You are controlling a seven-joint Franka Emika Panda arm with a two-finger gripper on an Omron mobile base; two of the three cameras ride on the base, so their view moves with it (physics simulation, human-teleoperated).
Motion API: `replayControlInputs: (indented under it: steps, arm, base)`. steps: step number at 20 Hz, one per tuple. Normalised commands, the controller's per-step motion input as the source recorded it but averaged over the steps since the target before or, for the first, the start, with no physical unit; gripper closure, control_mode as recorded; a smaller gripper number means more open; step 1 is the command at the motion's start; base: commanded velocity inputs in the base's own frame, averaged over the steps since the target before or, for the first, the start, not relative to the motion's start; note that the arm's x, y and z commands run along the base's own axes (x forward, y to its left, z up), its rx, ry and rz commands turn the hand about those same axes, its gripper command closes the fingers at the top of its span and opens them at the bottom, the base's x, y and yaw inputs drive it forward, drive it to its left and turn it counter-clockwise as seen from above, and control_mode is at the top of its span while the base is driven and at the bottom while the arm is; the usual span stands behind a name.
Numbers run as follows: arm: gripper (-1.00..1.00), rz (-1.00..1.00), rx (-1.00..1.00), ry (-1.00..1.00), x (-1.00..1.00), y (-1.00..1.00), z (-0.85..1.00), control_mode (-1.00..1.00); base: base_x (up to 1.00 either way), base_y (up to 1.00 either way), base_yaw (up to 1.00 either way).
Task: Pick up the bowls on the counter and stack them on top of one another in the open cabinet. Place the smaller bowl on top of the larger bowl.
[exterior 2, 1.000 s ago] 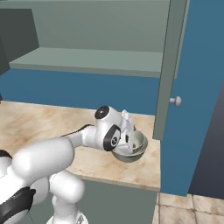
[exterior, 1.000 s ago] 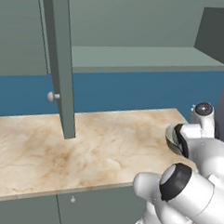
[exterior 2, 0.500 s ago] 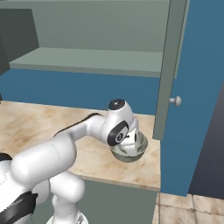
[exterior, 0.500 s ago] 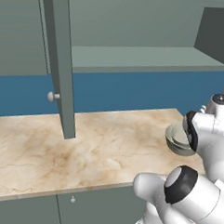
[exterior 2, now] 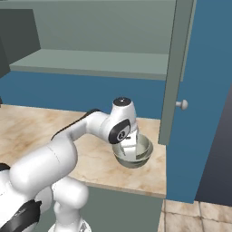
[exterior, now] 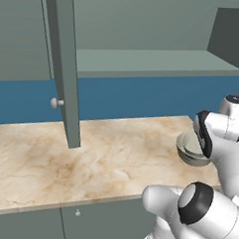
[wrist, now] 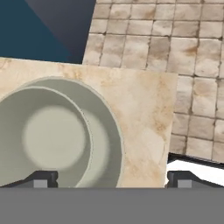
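Since a second ago the arm has swung right and risen; its wrist now stands over the bowls instead of lying across them, so more of their rim shows in the left base view.

Left: open cabinet door (exterior: 65, 64) with round knob, hanging above the worktop (exterior: 89, 164); cabinet shelf (exterior: 144, 63) behind it is bare. Wide free stretch of worktop from the door to the bowls.

Right: smaller bowl (wrist: 48, 135) sits nested inside the larger bowl (wrist: 107, 144), both near the worktop's right end, close to its near and right edges (exterior 2: 156, 174). Tiled floor (wrist: 192, 65) beyond that edge. Second cabinet door (exterior 2: 174, 68) hangs just right of and behind the bowls, with little room on that side.

Hand (wrist: 109, 178) spread wide, holding nothing, pointing down over the bowls: one fingertip (wrist: 41, 178) over the smaller bowl's inside, the other beyond the larger bowl's rim, over the worktop edge. Can't tell whether it touches either.
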Motion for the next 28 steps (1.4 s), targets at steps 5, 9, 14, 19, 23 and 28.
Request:
replayControlInputs:
  steps: [5,9,14,19,23,28]
  arm:
    - [-1.0,0.01,0.0,-0.01,0.01,0.11,-0.1,-1.0]
    - [-1.0,0.0,0.0,0.0,0.0,0.01,-0.23,-1.0]
    - [-1.0,0.0,0.0,0.01,0.06,0.08,-0.24,-1.0]
    - [-1.0,0.0,0.0,0.02,0.18,0.03,-0.23,-1.0]
    - [-1.0,0.0,0.0,0.02,0.08,0.0,-0.31,-1.0]
    - [-1.0,0.0,0.0,0.01,0.0,0.0,-0.3,-1.0]
  base:
    - [0.0,0.0,0.0]
    - [0.0,0.0,0.0]
    - [0.0,0.0,0.0]
    - [0.0,0.0,0.0]
    - [0.0,0.0,0.0]
    - [0.0,0.0,0.0]
